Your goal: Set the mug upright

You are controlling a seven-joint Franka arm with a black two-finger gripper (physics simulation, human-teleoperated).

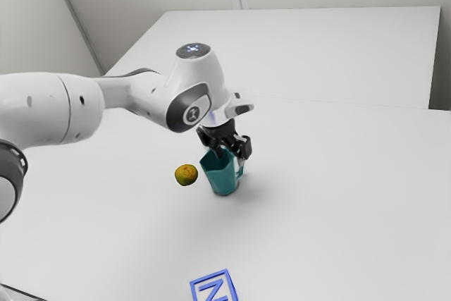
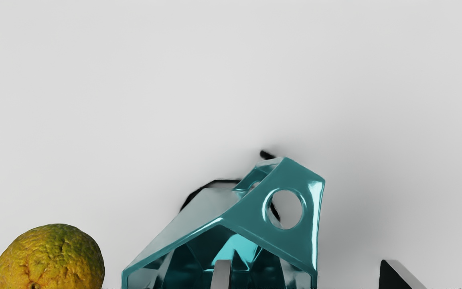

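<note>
Exterior view and wrist view, items as we recorded them.

Mug, one, teal, faceted: mouth uppermost on the pale table, well in from its far edge; we could not tell whether the base sat flat. Handle, pierced by a round hole, projecting from the mug's side. Contents: the end of one gripper finger, reaching in through the mouth.

Gripper, black, one: over the mug, spread and gripping nothing. The other finger stood outside the mug, with a gap between it and the wall.

Orange fruit, one, mottled with green: loose on the table, just beside the mug, apart from it.

Blue square frame, one, with a letter-like figure inside: farther from the table's far edge than mug and fruit, partly out of our view.
</note>
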